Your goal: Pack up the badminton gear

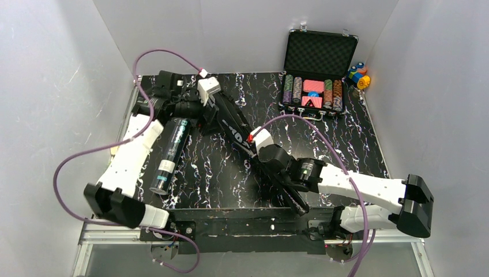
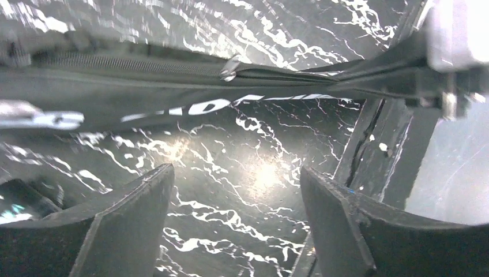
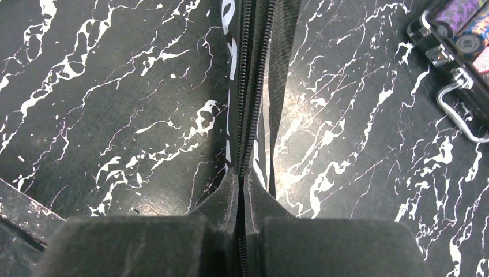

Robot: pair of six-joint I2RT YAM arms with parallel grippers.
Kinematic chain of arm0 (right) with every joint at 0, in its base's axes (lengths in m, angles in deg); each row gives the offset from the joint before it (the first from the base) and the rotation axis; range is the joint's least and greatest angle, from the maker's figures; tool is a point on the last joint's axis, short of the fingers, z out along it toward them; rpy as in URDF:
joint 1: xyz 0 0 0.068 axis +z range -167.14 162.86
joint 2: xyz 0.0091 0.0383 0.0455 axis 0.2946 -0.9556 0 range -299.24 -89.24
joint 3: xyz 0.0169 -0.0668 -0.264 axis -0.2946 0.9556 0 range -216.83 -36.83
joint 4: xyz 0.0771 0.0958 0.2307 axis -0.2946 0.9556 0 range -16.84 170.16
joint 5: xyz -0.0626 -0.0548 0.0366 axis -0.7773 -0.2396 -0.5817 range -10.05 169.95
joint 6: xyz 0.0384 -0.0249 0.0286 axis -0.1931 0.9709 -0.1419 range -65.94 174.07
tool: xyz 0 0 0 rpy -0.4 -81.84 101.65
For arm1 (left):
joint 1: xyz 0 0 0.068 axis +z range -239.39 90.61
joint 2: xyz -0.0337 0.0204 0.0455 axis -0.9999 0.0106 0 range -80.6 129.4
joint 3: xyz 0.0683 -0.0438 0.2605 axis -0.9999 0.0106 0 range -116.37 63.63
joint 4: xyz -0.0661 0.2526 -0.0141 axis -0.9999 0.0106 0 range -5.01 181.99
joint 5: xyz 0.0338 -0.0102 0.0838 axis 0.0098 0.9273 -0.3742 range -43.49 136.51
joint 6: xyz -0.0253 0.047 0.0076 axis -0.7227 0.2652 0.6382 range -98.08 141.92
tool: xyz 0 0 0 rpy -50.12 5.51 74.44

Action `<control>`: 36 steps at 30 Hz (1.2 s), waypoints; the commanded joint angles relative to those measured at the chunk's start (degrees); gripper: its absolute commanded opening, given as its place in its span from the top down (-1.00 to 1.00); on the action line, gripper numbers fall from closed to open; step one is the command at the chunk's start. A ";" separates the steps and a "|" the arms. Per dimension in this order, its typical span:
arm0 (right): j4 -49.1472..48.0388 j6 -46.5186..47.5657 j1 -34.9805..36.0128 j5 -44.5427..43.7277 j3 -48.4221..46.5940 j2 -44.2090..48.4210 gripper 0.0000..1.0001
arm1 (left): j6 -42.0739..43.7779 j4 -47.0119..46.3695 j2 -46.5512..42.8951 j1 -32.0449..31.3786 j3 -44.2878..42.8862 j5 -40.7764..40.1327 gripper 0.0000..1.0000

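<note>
light falls from overhead, even and fairly bright, and the pale walls (image 1: 52, 86) spread it softly, so shadows on my surface (image 1: 219, 167) stay faint. the glossy black marble throws back two hot glare patches in my left wrist view and one beside the bag (image 3: 254, 86) in my right wrist view. the left wrist view is smeared with blur along the zipper (image 2: 230, 68), and its top right corner burns out white. the fingers (image 3: 219, 208) of my right hand (image 3: 239, 183) loom dark and soft.
</note>
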 commanded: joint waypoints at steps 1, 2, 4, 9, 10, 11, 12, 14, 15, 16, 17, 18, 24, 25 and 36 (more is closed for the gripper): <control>-8.25 7.73 0.37 0.97 1.10 4.05 0.97 | 26.44 -0.27 -9.96 -0.37 3.67 8.62 -0.71; -8.95 8.60 0.33 1.21 1.60 4.57 0.97 | 30.29 -0.92 -11.06 -0.48 4.68 9.68 -0.79; -10.54 10.71 0.53 1.59 2.68 5.66 0.97 | 37.16 -1.09 -12.17 -0.68 6.21 11.19 -0.91; -11.27 15.21 1.43 0.80 3.74 7.15 0.97 | 52.41 1.48 -9.90 -1.55 8.67 9.56 -0.96; -11.64 16.16 1.86 0.35 3.92 7.36 0.97 | 53.87 0.92 -9.10 -1.89 9.18 9.08 -0.95; -12.10 17.28 2.75 -0.48 4.21 7.63 0.97 | 54.83 -0.06 -8.37 -2.32 9.85 8.33 -0.94; -12.79 18.32 3.57 -1.49 4.65 7.79 0.97 | 55.33 -1.52 -7.69 -2.91 10.51 7.61 -0.93; -13.92 20.15 4.74 -3.09 5.37 8.35 0.97 | 57.40 -3.48 -6.80 -3.88 11.73 6.32 -0.90; -14.08 20.59 5.03 -3.51 5.65 8.57 0.97 | 58.59 -3.78 -5.77 -4.41 11.83 5.55 -0.89; -14.08 20.92 5.25 -3.79 5.82 8.79 0.97 | 59.51 -3.78 -4.95 -4.79 11.80 4.76 -0.87; -14.07 21.25 5.60 -4.10 6.01 9.08 0.97 | 60.58 -3.71 -4.12 -5.06 11.68 4.10 -0.85; -14.14 21.86 6.05 -4.63 6.20 9.21 0.97 | 61.46 -3.61 -3.24 -5.24 11.48 3.54 -0.82; -13.63 23.71 7.07 -6.13 6.61 9.65 0.97 | 63.62 -1.31 1.20 -5.90 7.95 1.64 -0.55; -13.63 24.10 7.28 -6.27 6.69 9.66 0.97 | 64.40 -1.30 1.44 -6.04 8.06 1.12 -0.49; -13.90 25.79 9.49 -8.53 7.93 9.26 0.97 | 63.90 -3.60 4.15 -6.65 5.58 0.76 -0.37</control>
